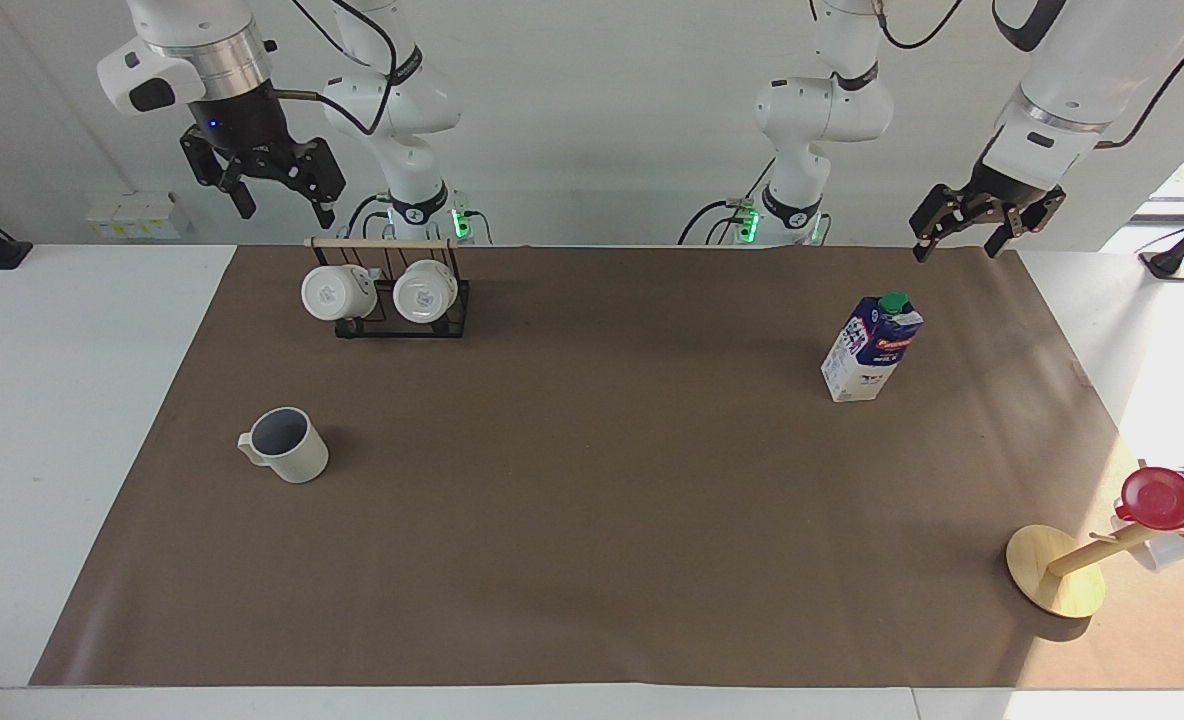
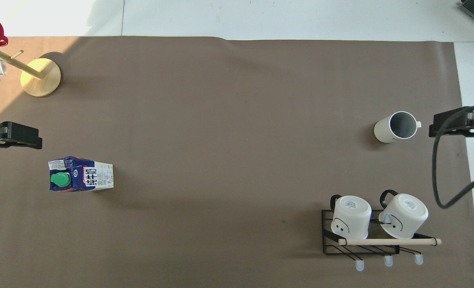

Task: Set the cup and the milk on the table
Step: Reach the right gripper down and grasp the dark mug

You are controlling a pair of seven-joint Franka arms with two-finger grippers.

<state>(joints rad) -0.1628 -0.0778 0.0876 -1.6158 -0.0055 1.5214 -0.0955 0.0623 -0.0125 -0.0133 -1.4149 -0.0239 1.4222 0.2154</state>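
The cream-white cup (image 1: 287,446) stands upright on the brown mat (image 1: 592,520) of the white table (image 1: 62,420), toward the right arm's end; it also shows in the overhead view (image 2: 394,127). The blue-and-white milk (image 1: 872,348) with a green cap stands upright on the mat toward the left arm's end, as the overhead view (image 2: 81,174) also shows. My right gripper (image 1: 287,212) (image 2: 455,126) is open and empty, raised high over the mat's edge beside the cup. My left gripper (image 1: 958,251) (image 2: 13,136) is open and empty, raised over the mat's edge near the milk.
A black wire rack (image 1: 402,325) holding two white mugs (image 1: 392,292) with smiley faces stands near the right arm's base. A wooden stand (image 1: 1055,571) with a red cup (image 1: 1167,497) sits at the left arm's end, farther from the robots than the milk.
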